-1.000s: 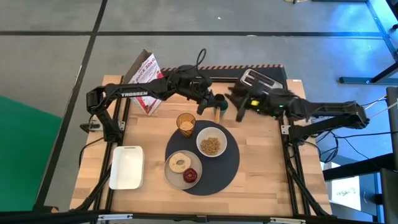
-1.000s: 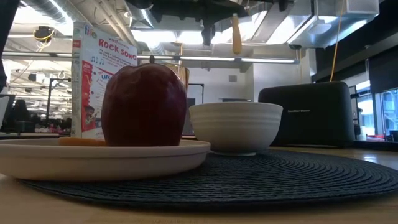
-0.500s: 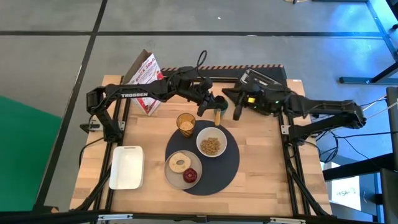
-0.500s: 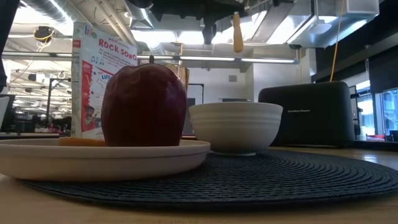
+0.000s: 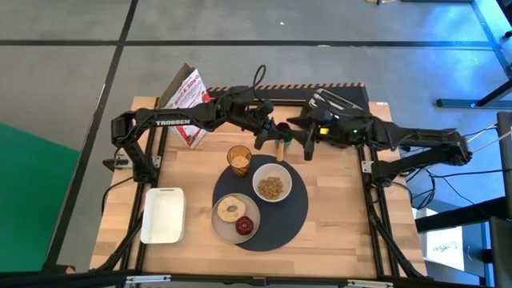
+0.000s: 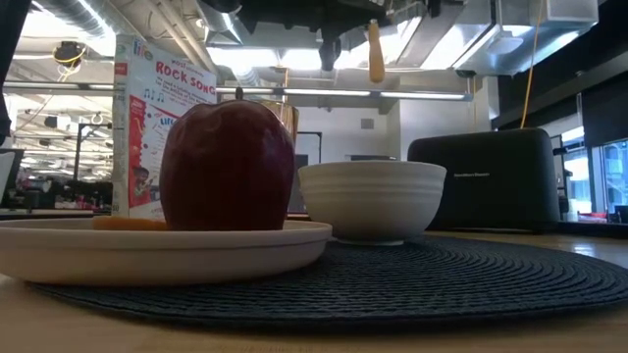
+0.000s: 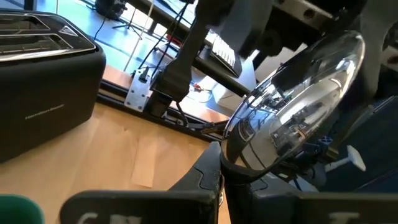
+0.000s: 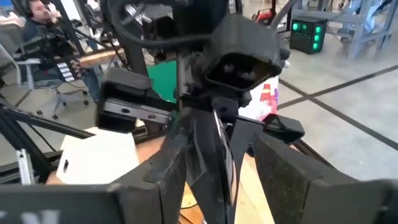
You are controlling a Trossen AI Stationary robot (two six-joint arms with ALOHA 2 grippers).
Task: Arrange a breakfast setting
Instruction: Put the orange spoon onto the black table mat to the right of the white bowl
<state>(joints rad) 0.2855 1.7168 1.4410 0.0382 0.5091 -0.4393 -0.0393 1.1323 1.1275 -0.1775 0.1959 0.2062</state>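
Spoon (image 5: 281, 146) hangs handle-down in the clamped left claw (image 5: 274, 136); the right claw (image 5: 305, 145) has slid in beside it, fingers parted — handover looks underway.

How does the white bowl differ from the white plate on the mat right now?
The bowl is deep and holds tan cereal; the plate is flat and carries a red apple and a pale round ring-shaped food item. The bowl sits on the mat's far part beside the amber tumbler; the plate lies at its near left edge, overhanging slightly. The plate is wider, the bowl taller. Both are white, round and upright on the dark mat.
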